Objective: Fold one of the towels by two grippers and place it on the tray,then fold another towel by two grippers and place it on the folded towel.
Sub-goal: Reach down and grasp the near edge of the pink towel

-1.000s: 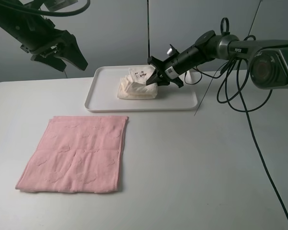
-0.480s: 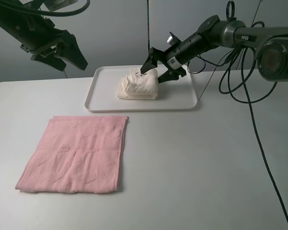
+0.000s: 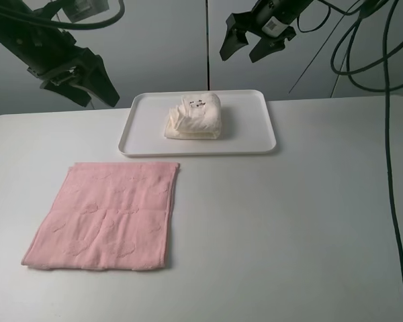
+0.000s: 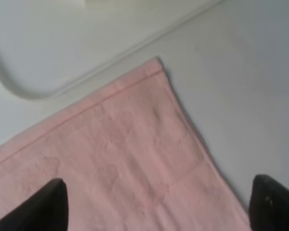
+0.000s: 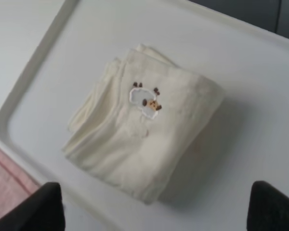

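A folded cream towel (image 3: 194,117) with a small embroidered patch lies on the white tray (image 3: 255,131) at the back of the table; it also shows in the right wrist view (image 5: 144,139). A pink towel (image 3: 106,215) lies flat and unfolded at the front left, its corner in the left wrist view (image 4: 125,163). My right gripper (image 3: 253,41) is open and empty, high above the tray's back edge. My left gripper (image 3: 87,84) is open and empty, raised at the far left above the table's back edge.
The white table (image 3: 289,228) spreads to the right and front of the pink towel. Black cables (image 3: 389,100) hang down along the right side. A grey wall (image 3: 168,47) stands behind the tray.
My right gripper has let go of the cream towel and risen up and back from the tray. The towel stays folded on the tray. The left arm has barely moved.
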Motion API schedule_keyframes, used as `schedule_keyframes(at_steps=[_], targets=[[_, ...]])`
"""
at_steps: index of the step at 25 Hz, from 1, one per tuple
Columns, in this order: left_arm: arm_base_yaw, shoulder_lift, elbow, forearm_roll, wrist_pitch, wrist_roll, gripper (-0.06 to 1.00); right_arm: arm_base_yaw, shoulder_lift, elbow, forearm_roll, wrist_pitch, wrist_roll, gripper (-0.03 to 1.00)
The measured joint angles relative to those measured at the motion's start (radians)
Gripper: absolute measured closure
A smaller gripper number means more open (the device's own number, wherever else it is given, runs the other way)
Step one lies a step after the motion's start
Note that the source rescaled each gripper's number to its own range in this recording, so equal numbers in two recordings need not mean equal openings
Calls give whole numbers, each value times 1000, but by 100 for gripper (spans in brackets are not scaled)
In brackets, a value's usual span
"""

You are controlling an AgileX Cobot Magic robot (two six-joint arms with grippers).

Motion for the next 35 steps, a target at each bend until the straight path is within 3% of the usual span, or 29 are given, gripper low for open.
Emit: schedule_keyframes(at_steps=[6,13,19,25,29,33,35], targets=[[0,-66,62,96,5,34,-2,0,-77,77,61,30,-29,14],[1,-165,293,201,-88,221,-2,91,-207,445,85,-15,-142,14],[1,-180,403,348,-106,440,-2,318,-265,647,-74,-89,-218,14],[1,-180,499,371,-111,742,-2,565,-267,664,-274,-106,-280,15],[1,-180,565,375,-152,797,-2,673,-267,666,-316,-106,-321,13],[1,-180,634,431,-196,803,-3,730,-267,666,-328,-108,-319,-1],[1,-180,673,459,-212,805,-4,748,-267,666,-330,-111,-317,-3]])
